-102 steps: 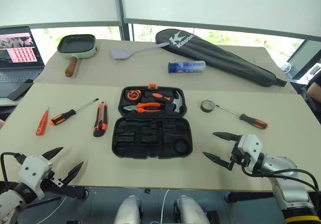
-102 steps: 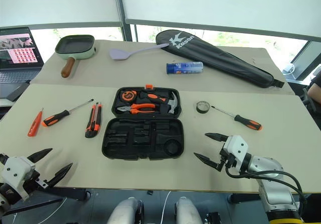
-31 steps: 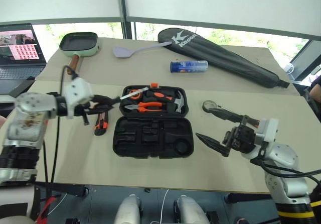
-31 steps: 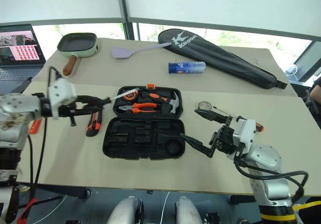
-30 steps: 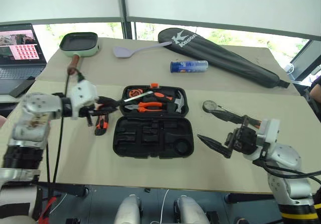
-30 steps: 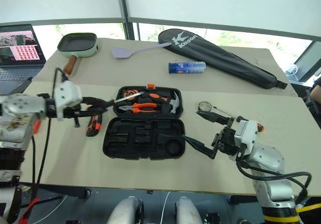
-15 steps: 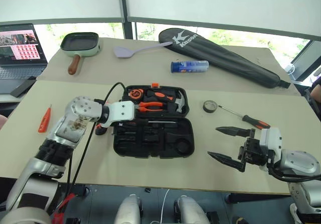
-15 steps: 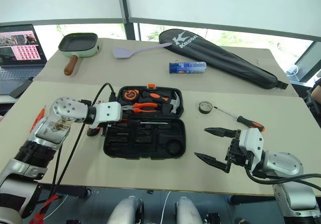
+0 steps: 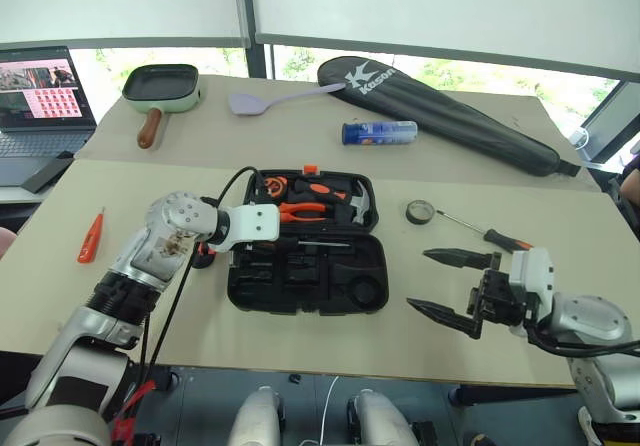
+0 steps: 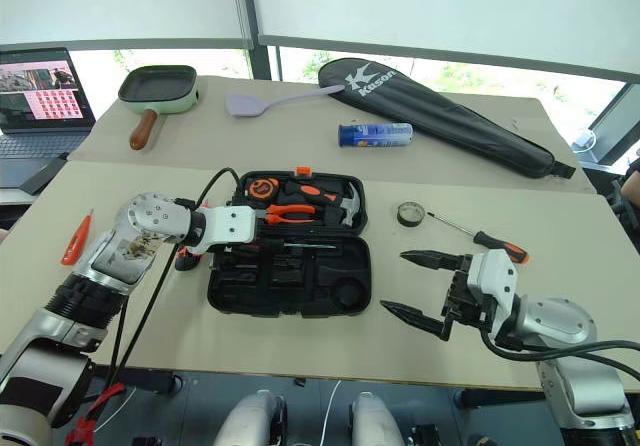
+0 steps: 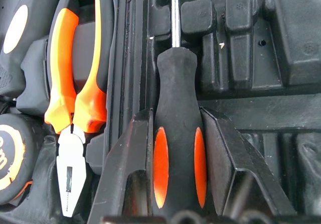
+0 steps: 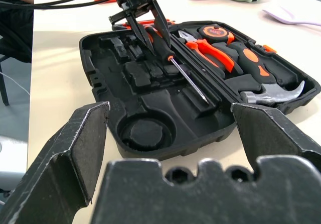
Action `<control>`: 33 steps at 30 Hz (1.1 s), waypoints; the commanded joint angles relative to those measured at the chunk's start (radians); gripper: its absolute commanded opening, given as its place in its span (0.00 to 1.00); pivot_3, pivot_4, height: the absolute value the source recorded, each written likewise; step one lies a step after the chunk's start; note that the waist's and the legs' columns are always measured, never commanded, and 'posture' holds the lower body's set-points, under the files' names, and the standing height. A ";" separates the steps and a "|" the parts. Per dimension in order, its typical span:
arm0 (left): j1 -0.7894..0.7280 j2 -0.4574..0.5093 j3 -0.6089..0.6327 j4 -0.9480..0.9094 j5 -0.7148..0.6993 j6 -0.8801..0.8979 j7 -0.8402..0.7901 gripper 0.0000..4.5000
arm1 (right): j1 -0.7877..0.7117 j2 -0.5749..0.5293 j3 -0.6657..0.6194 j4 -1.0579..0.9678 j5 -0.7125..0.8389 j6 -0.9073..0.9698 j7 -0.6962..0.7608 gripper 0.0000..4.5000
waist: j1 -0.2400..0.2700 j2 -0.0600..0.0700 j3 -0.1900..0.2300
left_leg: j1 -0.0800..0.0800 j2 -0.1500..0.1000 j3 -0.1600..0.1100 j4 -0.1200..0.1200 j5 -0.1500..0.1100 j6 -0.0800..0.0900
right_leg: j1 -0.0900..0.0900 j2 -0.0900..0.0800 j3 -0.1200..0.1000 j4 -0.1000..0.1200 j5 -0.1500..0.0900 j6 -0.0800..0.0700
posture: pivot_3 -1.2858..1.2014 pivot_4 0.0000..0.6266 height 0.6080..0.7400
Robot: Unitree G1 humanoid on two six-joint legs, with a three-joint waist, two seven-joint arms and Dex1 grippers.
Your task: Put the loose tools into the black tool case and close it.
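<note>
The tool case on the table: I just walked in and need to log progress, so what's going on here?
The left gripper holds a black-and-orange screwdriver by its handle, over the near half of the open black tool case. The right gripper hangs open beside the case. Another screwdriver, the tape roll and the orange tester screwdriver lie on the table.

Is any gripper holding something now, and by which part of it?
The left gripper holds a black-and-orange screwdriver by its handle, over the open black tool case. The right gripper is open and holds nothing.
</note>
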 commanded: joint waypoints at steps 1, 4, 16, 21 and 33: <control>0.005 -0.010 0.039 -0.016 -0.039 0.012 0.005 0.48 | -0.010 0.005 -0.003 -0.034 0.013 0.015 -0.007 1.00 | 0.001 0.000 0.000 | 0.000 0.000 0.000 0.000 0.000 0.000 | 0.000 0.000 0.000 0.000 0.000 0.000 | 0.52 0.24 1.00; 0.011 -0.029 0.098 -0.021 -0.099 -0.026 0.033 0.73 | -0.011 0.011 -0.008 -0.043 0.042 0.034 -0.005 1.00 | 0.001 0.000 0.000 | 0.000 0.000 0.000 0.001 0.000 0.000 | 0.000 0.000 0.000 0.000 0.000 0.000 | 0.52 0.24 1.00; 0.070 -0.125 0.215 0.012 -0.284 0.049 0.065 0.53 | -0.016 0.027 -0.024 -0.056 0.074 0.059 -0.007 1.00 | 0.004 0.000 0.000 | -0.003 0.000 -0.002 0.007 -0.001 0.002 | 0.001 0.000 -0.002 0.003 0.001 0.001 | 0.52 0.24 1.00; 0.093 -0.152 0.185 0.055 -0.241 0.026 0.095 0.12 | -0.023 0.043 -0.031 -0.053 0.066 0.048 -0.016 1.00 | 0.003 0.000 0.000 | -0.002 0.000 -0.002 0.009 -0.001 0.002 | 0.000 0.000 -0.001 0.005 0.000 0.001 | 0.52 0.24 1.00; 0.134 -0.191 0.095 0.097 -0.145 0.071 0.175 0.01 | -0.004 0.072 -0.034 -0.053 0.054 0.039 -0.042 1.00 | 0.004 0.002 -0.001 | -0.001 0.000 -0.002 0.009 -0.001 0.002 | 0.002 0.000 -0.001 0.006 0.000 0.001 | 0.52 0.24 1.00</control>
